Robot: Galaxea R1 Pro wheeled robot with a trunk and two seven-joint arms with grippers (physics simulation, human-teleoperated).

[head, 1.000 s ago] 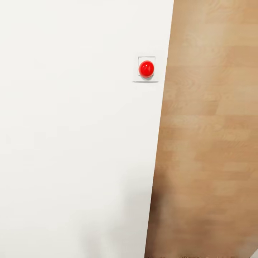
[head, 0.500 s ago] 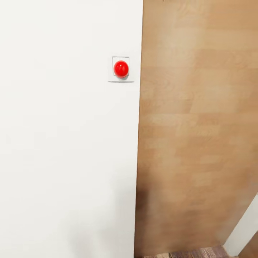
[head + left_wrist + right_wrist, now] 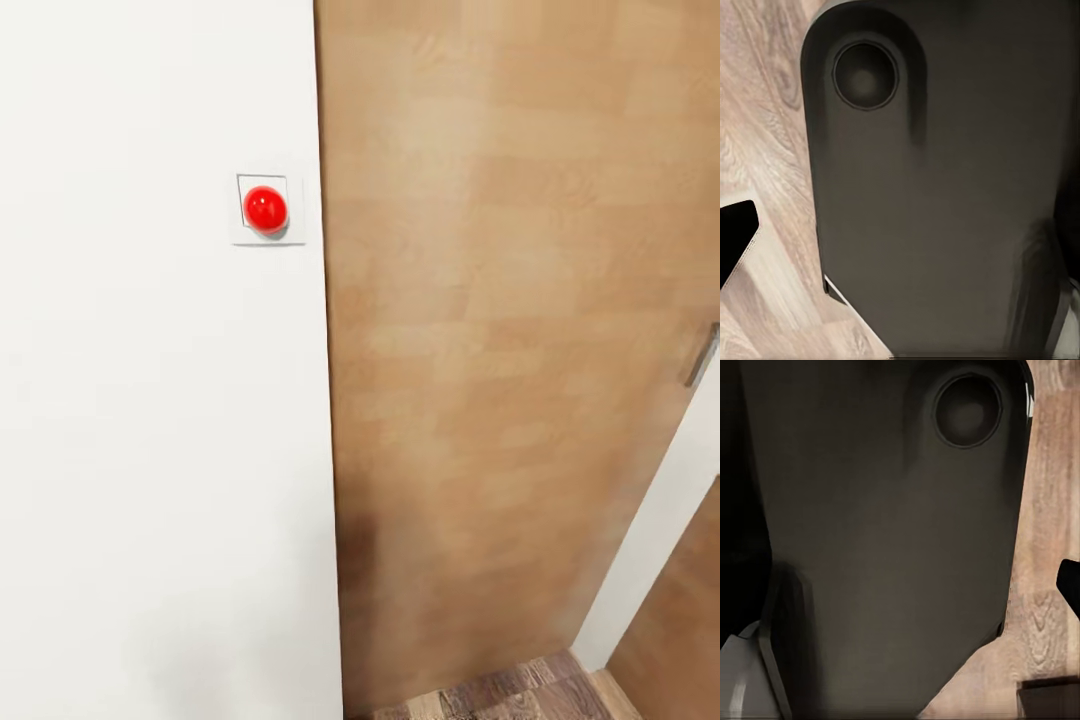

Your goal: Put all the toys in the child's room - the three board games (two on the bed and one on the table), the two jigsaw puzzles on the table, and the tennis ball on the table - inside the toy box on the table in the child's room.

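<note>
The toys, the toy box, the bed and the table are out of view. In the head view I face a white wall (image 3: 150, 450) next to a light wooden door (image 3: 500, 300). A red dome (image 3: 266, 209) sits on a white plate (image 3: 292, 232) on that wall. The left wrist view looks onto my own dark body panel (image 3: 945, 195) above wood-plank floor (image 3: 765, 150), with a black fragment (image 3: 731, 240) at the picture's edge. The right wrist view has the same dark panel (image 3: 885, 532), floor (image 3: 1046, 510) and a black fragment (image 3: 1070, 585).
A grey door handle (image 3: 702, 355) shows at the door's right edge. Beyond it stands a white strip of wall or frame (image 3: 650, 540). Darker wood-plank floor (image 3: 490, 692) appears at the foot of the door.
The whole head picture has shifted: wall and red dome slid left, while more door, the handle and floor came in at the right. The camera turned; nothing else moved.
</note>
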